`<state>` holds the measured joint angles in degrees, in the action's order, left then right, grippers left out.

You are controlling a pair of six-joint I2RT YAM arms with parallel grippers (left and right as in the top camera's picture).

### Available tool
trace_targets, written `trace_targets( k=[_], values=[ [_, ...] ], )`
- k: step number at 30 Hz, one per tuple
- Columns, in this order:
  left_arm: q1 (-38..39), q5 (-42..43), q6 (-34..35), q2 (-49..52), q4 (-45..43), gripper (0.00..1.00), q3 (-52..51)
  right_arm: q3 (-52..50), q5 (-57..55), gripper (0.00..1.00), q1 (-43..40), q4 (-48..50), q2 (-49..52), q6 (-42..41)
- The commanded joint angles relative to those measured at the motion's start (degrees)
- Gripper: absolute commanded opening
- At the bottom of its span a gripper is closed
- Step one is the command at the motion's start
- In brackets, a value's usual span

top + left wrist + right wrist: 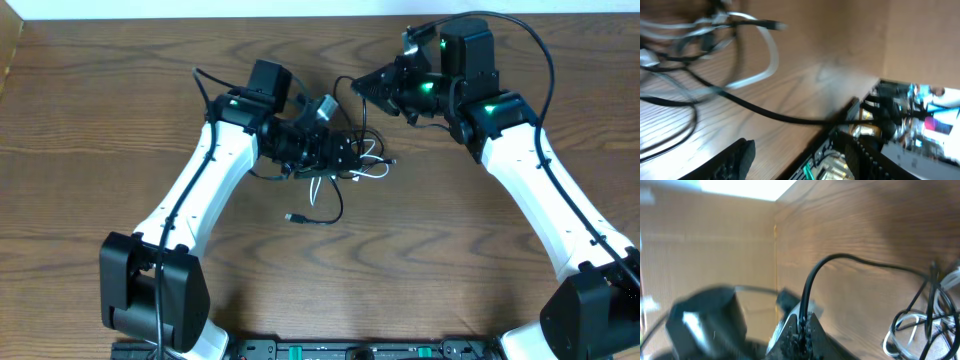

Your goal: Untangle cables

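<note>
1. The fingers (737, 159) of the left gripper (335, 152) stand wide apart over the wood and hold nothing. The fingers (807, 330) of the right gripper (360, 88) are pinched on one black strand (855, 260).
2. Count: two grippers and one knot of cables (345, 162), which lies mid-table under the left gripper. One white cord (375, 170) shows in it; the black cords I cannot count apart.
3. The knot's long axis runs from 9 to 3 o'clock. The held strand leaves it toward 12 o'clock. A black tail (322, 215) with a plug trails toward 7 o'clock.
4. The far edge of the table (100, 110) lies close behind the right gripper at 12 o'clock. Open wood spreads at 3 and 6 o'clock of the knot.
</note>
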<state>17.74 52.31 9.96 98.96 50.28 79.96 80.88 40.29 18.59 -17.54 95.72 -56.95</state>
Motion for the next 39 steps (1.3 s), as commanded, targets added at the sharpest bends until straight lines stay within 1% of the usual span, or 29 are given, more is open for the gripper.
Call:
trace_targets(
  k=[1, 5, 8, 11, 13, 14, 17, 21, 23, 24, 25, 26, 27, 28, 30, 31, 32, 34, 35, 37, 38, 39],
  values=[
    [1.18, 6.62, -7.39, 0.02, -0.74, 0.64, -0.24, 0.96, -8.48, 0.02, -0.52, -0.57, -0.92, -7.61],
    [1.2, 6.62, -7.19, 0.02, -4.11, 0.64, -0.24, 0.96, -7.96, 0.02, 0.02, -2.8, -0.92, -7.76],
    [1.22, 6.6, -4.5, 0.02, -8.46, 0.64, -0.24, 0.96, -7.96, 0.02, 1.33, -4.66, -0.92, -7.74],
    [1.2, 6.56, -3.67, 0.02, -13.18, 0.64, -0.24, 0.96, -7.78, 0.02, 2.23, -4.76, -0.92, -7.76],
    [1.2, 5.2, -3.65, 0.02, -15.5, 0.64, -0.24, 0.96, -7.65, 0.02, 2.51, -4.76, -0.92, -8.09],
    [1.2, 2.82, -3.65, 0.02, -17.22, 0.64, -0.24, 0.96, -6.86, 0.02, 2.49, -4.79, -0.92, -9.35],
    [1.2, 1.84, -3.65, 0.02, -17.2, 0.63, -0.24, 0.96, -6.71, 0.02, 2.47, -4.74, -0.92, -9.46],
    [1.2, 1.84, -3.65, 0.02, -17.2, 0.43, -0.24, 0.96, -7.17, 0.02, 2.45, -4.76, -0.92, -9.44],
    [1.2, 1.84, -3.65, 0.02, -17.2, 0.42, -0.24, 0.96, -7.17, 0.01, 2.38, -4.76, -0.92, -9.44],
    [1.2, 1.81, -3.65, 0.02, -17.2, 0.37, -0.24, 0.96, -7.17, 0.02, 2.38, -4.76, -0.92, -9.44],
    [1.2, 1.81, -3.67, 0.02, -17.2, 0.31, -0.24, 0.96, -7.15, 0.02, 2.38, -4.76, -0.92, -9.44],
    [1.2, 1.84, -3.67, 0.02, -17.2, 0.22, -0.24, 0.96, -7.15, 0.02, 2.38, -4.76, -0.92, -9.44],
    [1.2, 1.81, -3.65, 0.02, -17.2, 0.1, -0.24, 0.96, -7.15, 0.01, 2.38, -4.76, -0.92, -9.44],
    [1.2, 1.81, -3.65, 0.02, -17.18, 0.08, -0.24, 0.96, -7.17, 0.02, 2.38, -4.76, -0.92, -9.44],
    [1.2, 1.77, -3.15, 0.02, -17.18, 0.07, -0.24, 0.96, -7.96, 0.05, 2.1, -4.79, -0.92, -9.29],
    [1.2, 1.07, -1.62, 0.02, -17.2, 0.08, -0.24, 0.96, -8.85, 0.07, 1.9, -4.79, -0.92, -8.46],
    [1.14, -0.24, 1.36, 0.02, -17.55, 0.07, -0.24, 0.96, -10.91, 0.11, 1.49, -4.76, -0.92, -5.88],
    [0.48, -0.81, 9.88, -0.22, -19.78, 0.07, -0.22, 0.96, -18.27, 0.17, 0.74, -6.32, -0.92, 1.38],
    [0.04, 0.39, 13.44, -0.5, -21.33, 0.07, -0.17, 0.96, -21.75, 0.18, 0.42, -8.26, -0.92, 3.45],
    [-0.87, 4.57, 17.64, -1.18, -25.64, 0.07, -0.17, 0.94, -26.93, 0.23, -0.22, -13.22, -0.92, 3.87],
    [-1.2, 6.71, 18.82, -1.62, -28.02, 0.07, -0.17, 0.92, -28.22, 0.27, -0.48, -15.65, -0.92, 3.89],
    [-1.46, 8.37, 19.93, -2.08, -30.51, 0.07, -0.17, 0.83, -28.81, 0.35, -0.72, -18.25, -0.92, 3.96]
  ],
)
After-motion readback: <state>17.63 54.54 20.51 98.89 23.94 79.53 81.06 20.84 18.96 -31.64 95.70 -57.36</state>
